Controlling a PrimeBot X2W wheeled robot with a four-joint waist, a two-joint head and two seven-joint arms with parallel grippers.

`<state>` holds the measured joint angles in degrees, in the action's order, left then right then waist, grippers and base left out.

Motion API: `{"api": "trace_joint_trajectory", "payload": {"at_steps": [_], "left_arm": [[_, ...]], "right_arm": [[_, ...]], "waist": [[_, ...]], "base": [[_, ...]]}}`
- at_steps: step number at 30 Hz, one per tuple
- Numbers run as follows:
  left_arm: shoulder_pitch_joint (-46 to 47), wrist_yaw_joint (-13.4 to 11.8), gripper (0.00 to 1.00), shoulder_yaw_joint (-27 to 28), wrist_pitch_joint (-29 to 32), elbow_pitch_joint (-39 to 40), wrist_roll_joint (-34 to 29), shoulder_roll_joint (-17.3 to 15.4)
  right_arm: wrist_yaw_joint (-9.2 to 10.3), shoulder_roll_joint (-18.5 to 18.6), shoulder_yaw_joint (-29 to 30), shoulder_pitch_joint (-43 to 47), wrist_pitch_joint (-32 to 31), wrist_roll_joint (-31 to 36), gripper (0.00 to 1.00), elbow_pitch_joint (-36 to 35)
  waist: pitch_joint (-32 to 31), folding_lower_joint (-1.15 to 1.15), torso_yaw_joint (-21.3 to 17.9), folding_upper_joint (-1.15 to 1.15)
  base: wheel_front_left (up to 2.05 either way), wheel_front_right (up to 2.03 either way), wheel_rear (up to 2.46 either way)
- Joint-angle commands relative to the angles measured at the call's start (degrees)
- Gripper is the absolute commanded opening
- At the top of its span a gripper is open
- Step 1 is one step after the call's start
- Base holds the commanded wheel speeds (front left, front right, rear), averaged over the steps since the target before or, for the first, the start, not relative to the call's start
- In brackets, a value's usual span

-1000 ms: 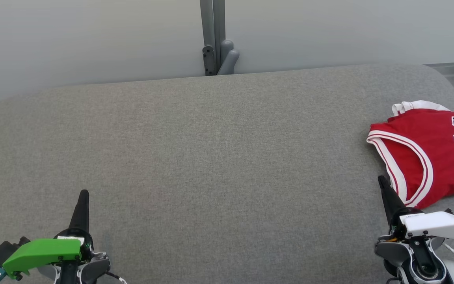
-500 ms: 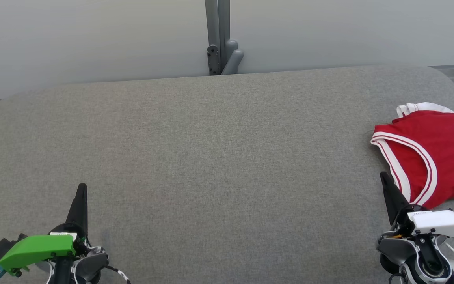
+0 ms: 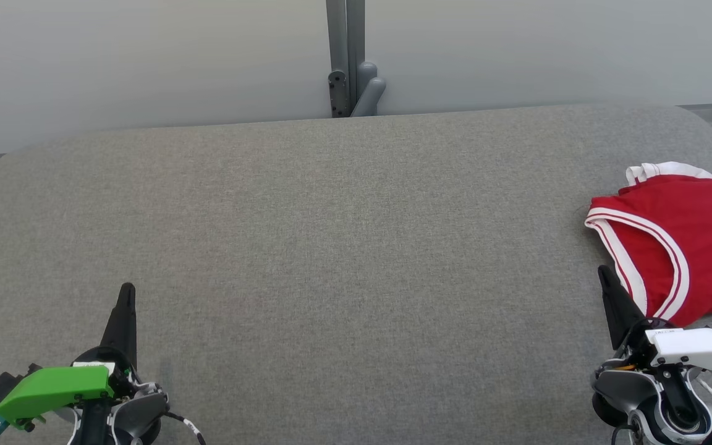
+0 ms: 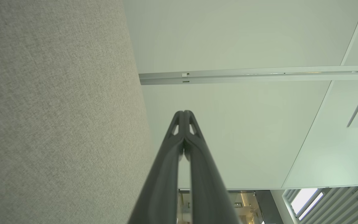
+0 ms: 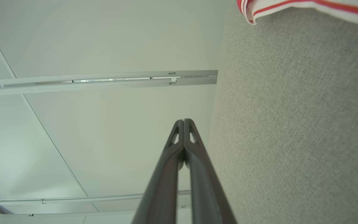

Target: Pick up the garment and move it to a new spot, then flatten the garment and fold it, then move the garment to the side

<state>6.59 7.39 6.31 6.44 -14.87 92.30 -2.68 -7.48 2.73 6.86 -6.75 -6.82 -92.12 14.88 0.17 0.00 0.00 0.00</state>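
My left gripper (image 3: 126, 290) sits low at the left over the bare grey table (image 3: 356, 247). Its two fingers are pressed together with nothing between them, and my left wrist view shows the tips meeting (image 4: 183, 113). In the last second the view of the table has slid a little to the right. The grey post (image 3: 347, 55) behind the table has gone that way, and so has the jersey. I take that as my head turning, not as anything moving on the table.

The red jersey (image 3: 690, 247) lies as it did, flat at the table's far right, now cut off further by the edge of the head view. I cannot tell whether it is folded.

My right gripper (image 3: 604, 272) is also closed tight and empty, with its tip just beside the jersey's white-trimmed armhole. In my right wrist view that trim (image 5: 278, 7) stays clear of my fingertips, so I judge I am not touching it.

Neither hand has hold of the cloth. If a grasp comes next, the right one is nearest, but it would have to open first.
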Motion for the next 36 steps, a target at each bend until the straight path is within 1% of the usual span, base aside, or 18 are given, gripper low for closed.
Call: {"api": "trace_joint_trajectory", "payload": {"at_steps": [1,36], "left_arm": [[0.81,0.23,0.0,0.18,-0.02,0.24,0.11,-0.38],[0.79,0.24,0.0,0.18,-0.03,0.25,0.1,-0.38]], "right_arm": [[-0.02,0.28,0.14,-0.51,-0.18,-0.29,0.0,-0.21],[-0.02,0.28,0.13,-0.5,-0.17,-0.31,0.0,-0.21]], "waist": [[0.0,0.0,0.0,0.0],[0.0,0.0,0.0,0.0]], "base": [[0.0,0.0,0.0],[0.0,0.0,0.0]]}}
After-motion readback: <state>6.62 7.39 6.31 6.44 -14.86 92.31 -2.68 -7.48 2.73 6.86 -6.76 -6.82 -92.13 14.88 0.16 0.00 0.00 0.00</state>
